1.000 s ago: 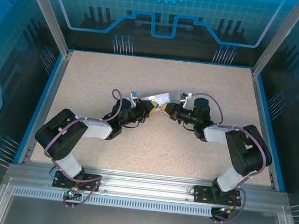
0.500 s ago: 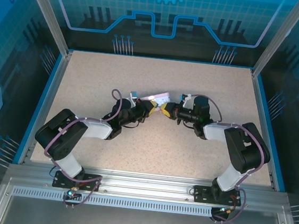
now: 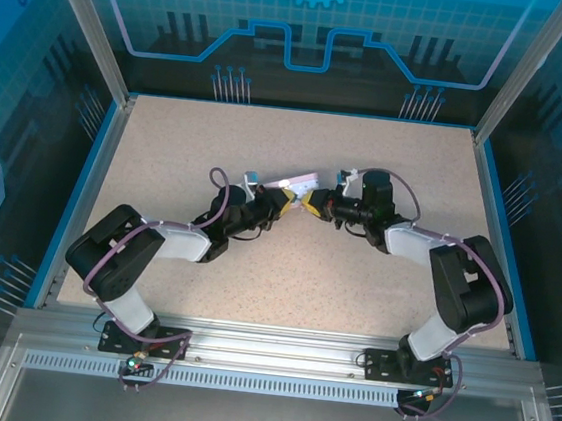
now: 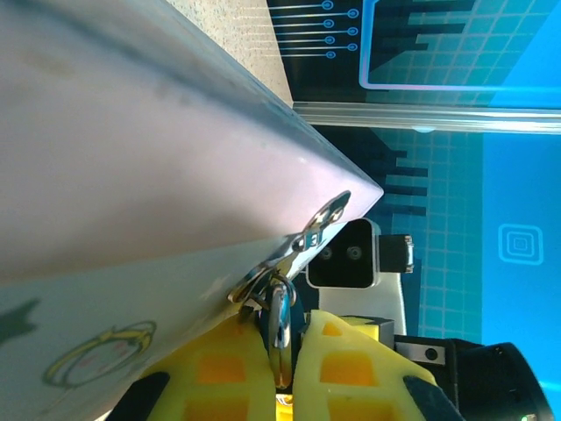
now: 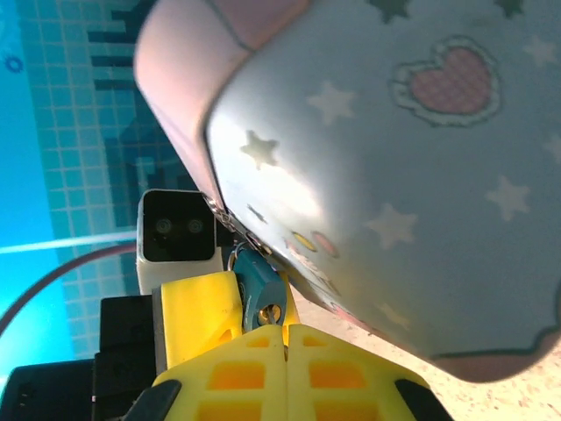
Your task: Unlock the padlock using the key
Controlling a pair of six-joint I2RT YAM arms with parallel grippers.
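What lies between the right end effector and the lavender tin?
The blue padlock hangs at the tin's lower edge, just above the right end effector's closed fingertips. The right wrist view shows it.

Both arms reach inward over the speckled table (image 3: 168, 138). The left gripper (image 3: 279, 208) and right gripper (image 3: 312, 206) nearly meet mid-table, a pale tin (image 3: 300, 183) just behind them.

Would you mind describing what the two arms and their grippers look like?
Both the left arm and right arm have black joints linked by pale grey-white shells, with a purple cable looping along each. The left gripper and right gripper carry yellow fingers moulded with square recesses, and a white two-lens camera box sits on each wrist.
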